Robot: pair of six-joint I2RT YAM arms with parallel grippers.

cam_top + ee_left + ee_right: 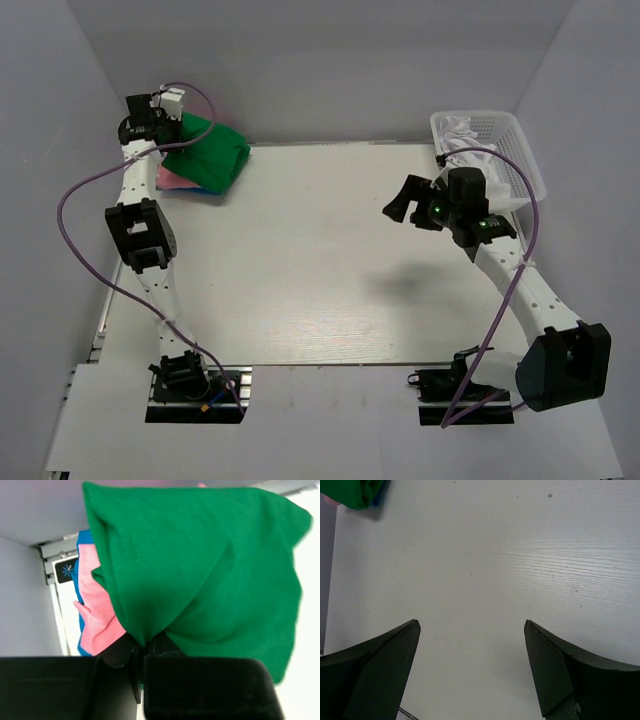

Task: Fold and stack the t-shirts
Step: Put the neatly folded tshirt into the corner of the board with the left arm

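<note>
Green t-shirt [210, 570], corner toward left gripper [142, 652]

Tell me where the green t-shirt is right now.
In the top view the green t-shirt sits at the far left corner of the table, over the pink shirt and blue shirt, pinched by the left end effector.

Fixed camera high above the table [330, 260]; close wrist cameras; green t-shirt [210, 155] common to all.

open tabletop [330, 270], shirt pile [210, 155] left, basket [512, 140] right
</note>
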